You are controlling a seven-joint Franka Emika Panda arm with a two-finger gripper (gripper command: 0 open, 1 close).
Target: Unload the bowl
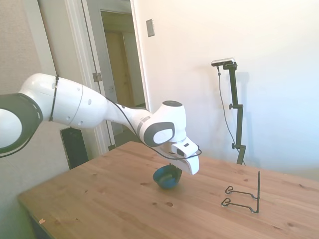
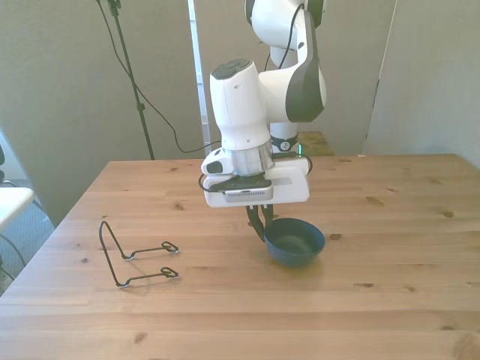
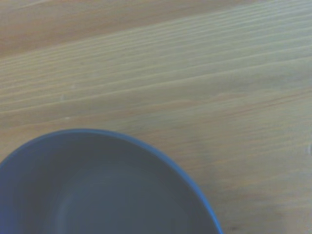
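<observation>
The wooden table (image 2: 390,300) carries the bowl (image 2: 295,241) and, well apart, a wire rack (image 2: 135,255).

White wall (image 1: 199,74), open doorway (image 1: 119,64) with white frame, grey wall plate (image 1: 150,28), beige panels (image 2: 60,90), daylight

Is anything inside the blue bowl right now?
The small glossy dark blue-teal bowl looks empty in the wrist view, with only its bare inner wall showing. The side nearest the gripper falls outside that picture, so it is unconfirmed.
</observation>
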